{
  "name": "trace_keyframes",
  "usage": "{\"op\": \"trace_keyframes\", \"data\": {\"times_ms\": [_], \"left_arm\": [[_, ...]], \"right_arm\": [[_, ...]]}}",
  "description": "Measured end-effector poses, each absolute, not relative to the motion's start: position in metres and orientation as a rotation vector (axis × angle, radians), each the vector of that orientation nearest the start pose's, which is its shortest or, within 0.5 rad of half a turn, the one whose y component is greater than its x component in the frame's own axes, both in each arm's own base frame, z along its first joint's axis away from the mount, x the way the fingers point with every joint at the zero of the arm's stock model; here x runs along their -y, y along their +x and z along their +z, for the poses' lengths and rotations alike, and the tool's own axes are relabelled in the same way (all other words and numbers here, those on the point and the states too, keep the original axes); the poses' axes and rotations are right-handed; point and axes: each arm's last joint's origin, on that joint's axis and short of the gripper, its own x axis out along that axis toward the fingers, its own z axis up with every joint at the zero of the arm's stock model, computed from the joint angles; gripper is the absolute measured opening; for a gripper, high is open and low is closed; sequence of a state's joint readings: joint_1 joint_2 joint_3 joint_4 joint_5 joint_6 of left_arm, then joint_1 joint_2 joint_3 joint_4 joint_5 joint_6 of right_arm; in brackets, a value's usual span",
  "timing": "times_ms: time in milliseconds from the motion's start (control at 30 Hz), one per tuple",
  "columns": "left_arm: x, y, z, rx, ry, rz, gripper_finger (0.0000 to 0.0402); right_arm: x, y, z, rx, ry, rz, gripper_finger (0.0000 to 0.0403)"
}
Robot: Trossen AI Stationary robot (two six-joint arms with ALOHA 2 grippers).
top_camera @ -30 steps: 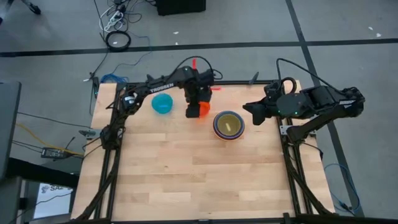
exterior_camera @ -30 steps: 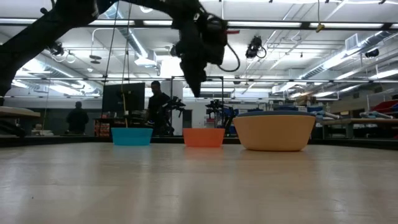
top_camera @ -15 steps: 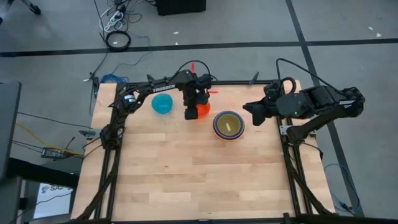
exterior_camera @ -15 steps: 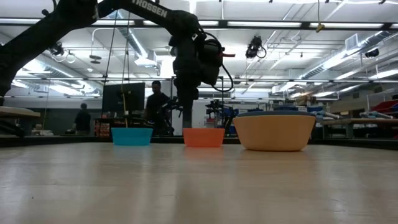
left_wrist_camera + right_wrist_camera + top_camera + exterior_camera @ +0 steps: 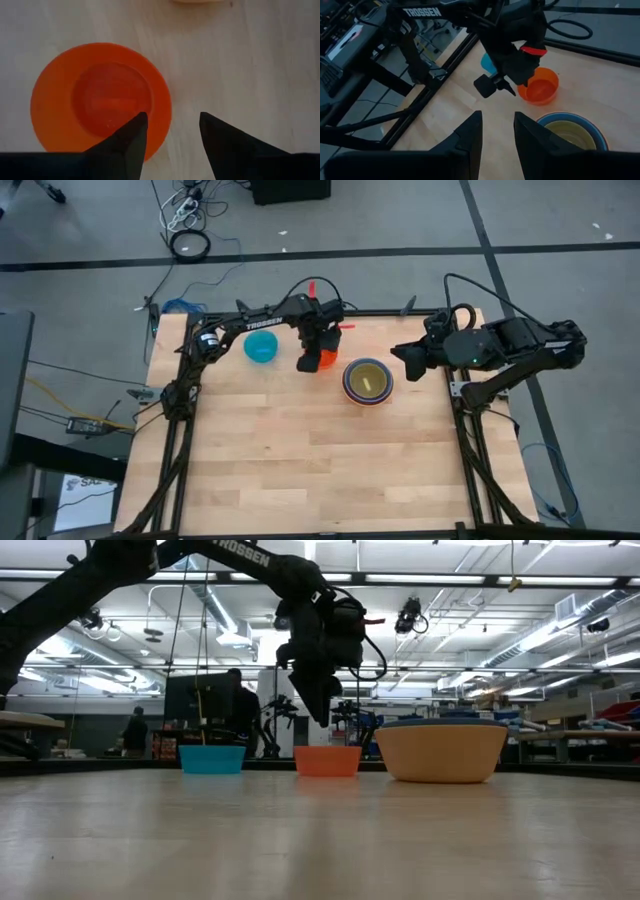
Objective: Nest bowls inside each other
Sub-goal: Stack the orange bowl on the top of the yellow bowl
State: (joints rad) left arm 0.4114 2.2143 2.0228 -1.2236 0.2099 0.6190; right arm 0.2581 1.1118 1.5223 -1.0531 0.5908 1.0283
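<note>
A small red-orange bowl stands upright on its base at the table's far middle. My left gripper hangs open just above it, pointing down. One finger is over the bowl's inside and the other beyond its rim, and neither touches it. To its right stands a nested stack: a large orange bowl holding blue, purple and yellow bowls. A cyan bowl stands alone to the left. My right gripper waits raised at the far right, open and empty.
The bowls stand in a row along the far part of the wooden table. A dark metal frame runs along the table's edges. People and benches show in the room beyond the far edge.
My left gripper has come down toward the red-orange bowl and rolled a little at the wrist. The bowls have stayed where they were.
</note>
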Motion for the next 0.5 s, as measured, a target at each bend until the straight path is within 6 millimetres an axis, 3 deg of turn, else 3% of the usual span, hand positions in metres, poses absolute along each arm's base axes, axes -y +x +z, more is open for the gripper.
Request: {"op": "trace_keyframes", "data": {"times_ms": [167, 500], "left_arm": [[-0.172, 0.408, 0.223, -1.353, 0.060, -0.245, 0.0186], [-0.165, 0.401, 0.176, -1.459, 0.061, -0.174, 0.0185]], "right_arm": [[-0.029, 0.175, 0.438, -0.353, 0.717, -0.593, 0.0100], [-0.029, 0.175, 0.437, -0.361, 0.713, -0.600, 0.0100]]}}
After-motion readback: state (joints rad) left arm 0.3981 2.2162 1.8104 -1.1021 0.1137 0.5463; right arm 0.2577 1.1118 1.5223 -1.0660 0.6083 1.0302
